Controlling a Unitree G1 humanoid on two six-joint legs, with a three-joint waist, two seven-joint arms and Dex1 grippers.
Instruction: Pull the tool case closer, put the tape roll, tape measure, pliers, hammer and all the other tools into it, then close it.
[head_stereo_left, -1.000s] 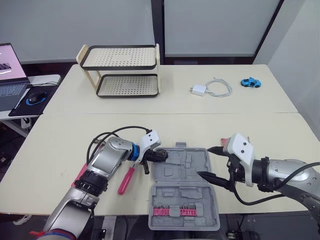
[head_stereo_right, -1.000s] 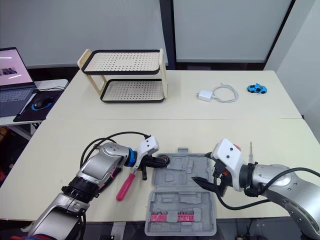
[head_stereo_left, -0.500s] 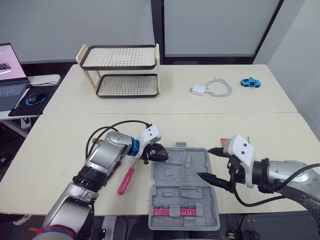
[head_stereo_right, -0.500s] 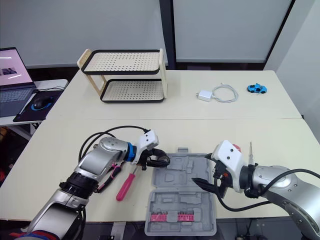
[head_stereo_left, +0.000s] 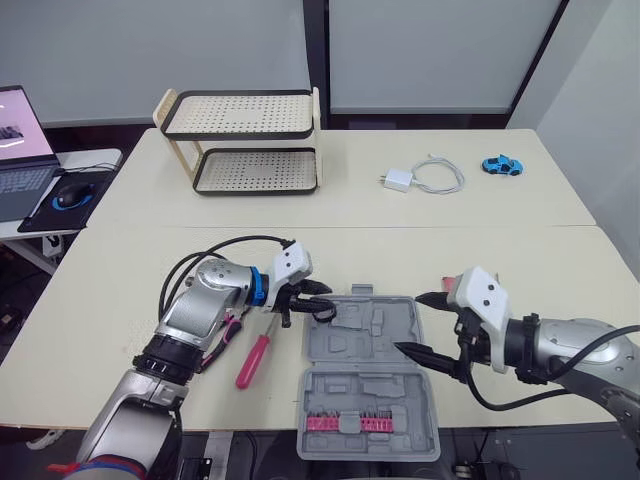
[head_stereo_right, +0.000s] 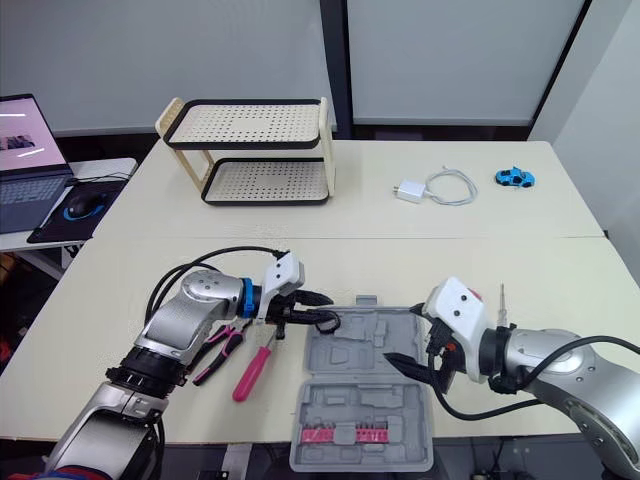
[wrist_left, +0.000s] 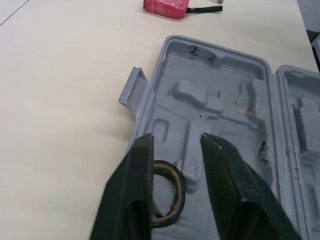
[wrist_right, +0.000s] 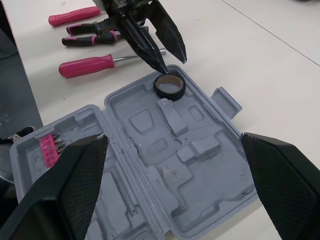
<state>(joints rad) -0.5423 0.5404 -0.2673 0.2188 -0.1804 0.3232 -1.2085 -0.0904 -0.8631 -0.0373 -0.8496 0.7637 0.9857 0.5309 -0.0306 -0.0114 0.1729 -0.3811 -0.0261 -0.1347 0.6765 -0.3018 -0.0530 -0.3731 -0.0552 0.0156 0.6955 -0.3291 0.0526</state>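
tool case: open flat at the near table edge | right gripper: spread wide, empty, by its right side | left gripper: parted, empty, just over tape roll in the far-left corner | advice: lift straight up, avoid snagging the roll

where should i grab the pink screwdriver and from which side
Probably take the screwdriver by the middle of its thick pink handle, coming straight down with the left claw and closing across it. It lies flat on the table, handle toward the robot; the thin shaft offers less hold.
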